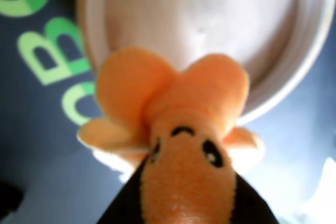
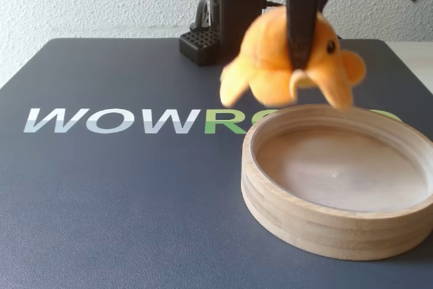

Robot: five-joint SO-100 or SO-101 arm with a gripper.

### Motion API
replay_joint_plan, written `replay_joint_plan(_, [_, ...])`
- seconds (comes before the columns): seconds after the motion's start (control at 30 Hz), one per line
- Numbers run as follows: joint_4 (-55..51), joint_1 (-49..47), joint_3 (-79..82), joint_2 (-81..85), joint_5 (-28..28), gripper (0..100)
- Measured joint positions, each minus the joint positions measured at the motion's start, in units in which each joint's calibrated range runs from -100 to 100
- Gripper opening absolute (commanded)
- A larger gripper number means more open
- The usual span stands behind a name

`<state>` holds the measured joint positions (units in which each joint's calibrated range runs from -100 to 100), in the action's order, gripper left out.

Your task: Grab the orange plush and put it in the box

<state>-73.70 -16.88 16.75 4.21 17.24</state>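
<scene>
The orange plush hangs in the air, pinched at its head by my gripper, whose black fingers come down from above. It hovers just over the far rim of the box, a shallow round wooden tray with a pale base. In the wrist view the plush fills the middle, tentacles spread, with a black finger on each side of its head at the gripper. The box lies beyond it and nothing lies inside it.
A dark mat with the lettering "WOWRO" covers the table. The arm's black base stands at the mat's far edge before a white wall. The box sits at the right front of the mat.
</scene>
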Motion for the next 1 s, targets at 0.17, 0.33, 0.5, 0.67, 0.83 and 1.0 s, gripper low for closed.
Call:
replay_joint_plan(0.17, [-0.3, -1.3, -4.0, -4.4, 0.0, 9])
replay_joint_plan(0.33, [-0.7, -1.5, -5.1, -4.4, 0.0, 32])
replay_joint_plan(0.5, [-0.7, -1.5, -5.1, -4.4, 0.0, 44])
replay_joint_plan(0.67, [-0.7, -1.3, -5.1, -4.4, -0.1, 45])
replay_joint_plan(0.83, [-3.9, -0.5, -6.3, -4.4, -0.1, 45])
replay_joint_plan(1.0, [-13.2, 4.8, -6.7, -0.6, -0.2, 44])
